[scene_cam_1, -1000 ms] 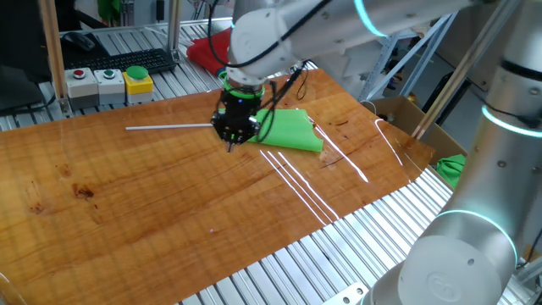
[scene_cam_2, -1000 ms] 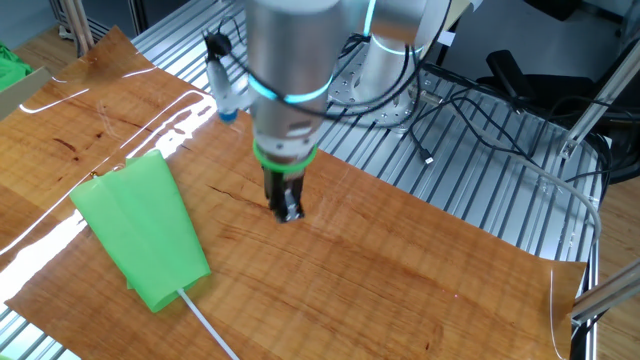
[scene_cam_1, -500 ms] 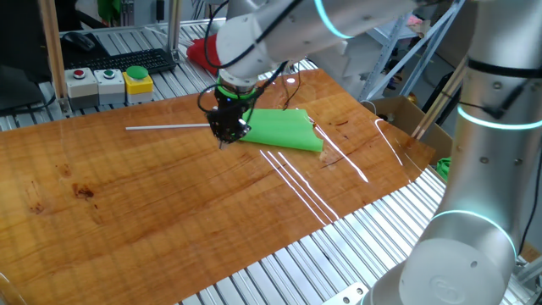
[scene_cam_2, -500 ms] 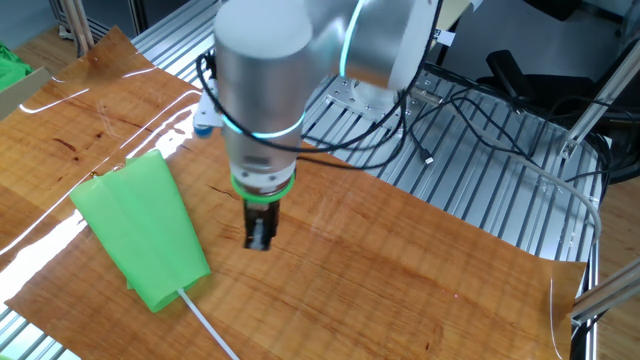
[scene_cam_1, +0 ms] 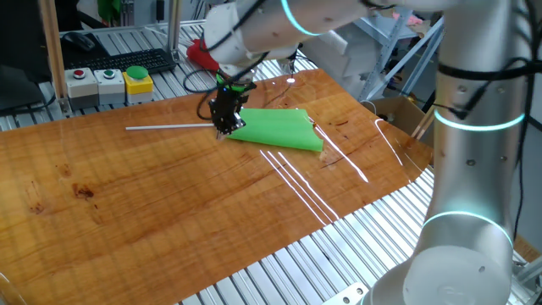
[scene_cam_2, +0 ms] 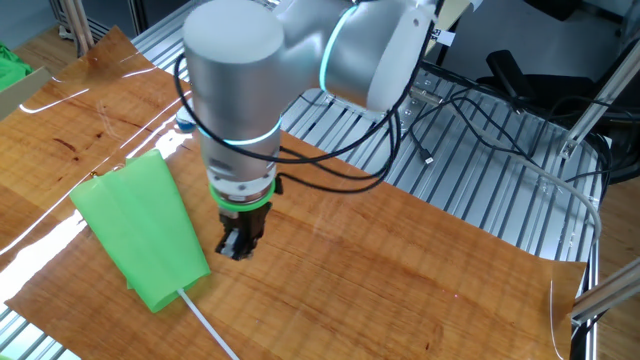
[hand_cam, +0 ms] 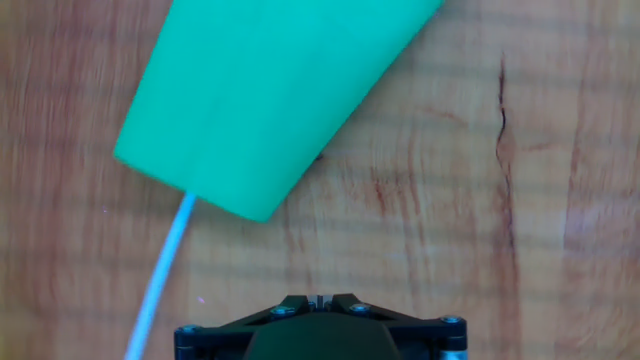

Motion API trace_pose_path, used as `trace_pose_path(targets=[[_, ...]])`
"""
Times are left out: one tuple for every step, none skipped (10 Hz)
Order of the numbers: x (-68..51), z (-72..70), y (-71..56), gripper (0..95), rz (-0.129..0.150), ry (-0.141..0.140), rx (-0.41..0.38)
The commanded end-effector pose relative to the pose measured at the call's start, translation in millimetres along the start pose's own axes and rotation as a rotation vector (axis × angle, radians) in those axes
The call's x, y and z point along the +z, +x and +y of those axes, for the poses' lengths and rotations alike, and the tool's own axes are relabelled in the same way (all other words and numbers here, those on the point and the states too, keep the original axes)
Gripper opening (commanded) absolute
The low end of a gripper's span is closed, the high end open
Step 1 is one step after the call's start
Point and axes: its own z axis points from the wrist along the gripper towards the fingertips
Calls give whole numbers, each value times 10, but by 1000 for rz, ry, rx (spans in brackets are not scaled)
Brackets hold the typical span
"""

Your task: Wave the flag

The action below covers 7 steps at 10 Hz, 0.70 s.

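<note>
The flag lies flat on the wooden table: a bright green cloth [scene_cam_1: 279, 129] with a thin pale stick [scene_cam_1: 165, 128] running out to the left. It also shows in the other fixed view, cloth [scene_cam_2: 140, 225] and stick [scene_cam_2: 205, 325], and in the hand view, cloth [hand_cam: 270, 90] and stick [hand_cam: 160, 280]. My gripper [scene_cam_1: 224, 129] hovers low over the table by the cloth's stick end, just right of it in the other fixed view [scene_cam_2: 237, 243]. The jaws are shut together on nothing [hand_cam: 318, 298].
A red cloth bundle [scene_cam_1: 203, 52], a keyboard [scene_cam_1: 135, 61] and a button box [scene_cam_1: 110, 83] sit at the back. A cardboard box [scene_cam_1: 398, 110] and a green cloth lump [scene_cam_1: 451, 167] lie off the table's right. Cables [scene_cam_2: 470, 100] run behind the arm.
My gripper has moved across the table toward the cloth's stick end, staying shut. The flag has not moved.
</note>
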Motion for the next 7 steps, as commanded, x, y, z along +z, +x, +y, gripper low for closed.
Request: trace_pose_path(targets=[[-13, 68, -27, 0, -10, 11, 11], [-13, 68, -27, 0, -14, 12, 0], [-13, 68, -27, 0, -26, 11, -9], [-13, 68, -27, 0, -41, 5, -38], [-13, 68, -27, 0, -46, 6, -39], [-13, 68, -27, 0, -50, 17, -39], [-13, 68, -27, 0, -48, 19, -40]])
